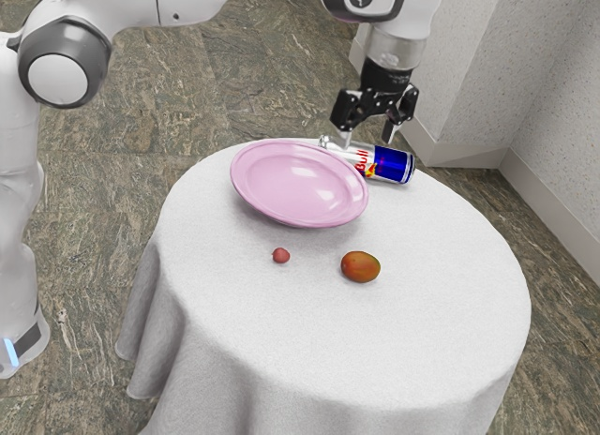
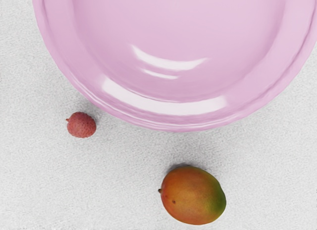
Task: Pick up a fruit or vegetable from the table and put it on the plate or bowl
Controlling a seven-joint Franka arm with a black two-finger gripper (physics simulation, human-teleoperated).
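Note:
A pink plate [image 1: 298,183] lies on the white-clothed round table [image 1: 319,313]. In front of it rest a small red lychee [image 1: 280,256] and, toward the exterior view's right, an orange-green mango [image 1: 360,266]. My gripper [image 1: 372,133] hangs open above the table's far edge, over a lying drink can, with nothing between its fingers. The wrist view has the plate [image 2: 168,101], the lychee [image 2: 81,125] and the mango [image 2: 193,195] below my hand.
A blue and silver drink can [image 1: 380,161] lies on its side behind the plate, right under my gripper. The table's cloth drapes over its round edge. A grey wall corner [image 1: 487,69] stands close behind the table.

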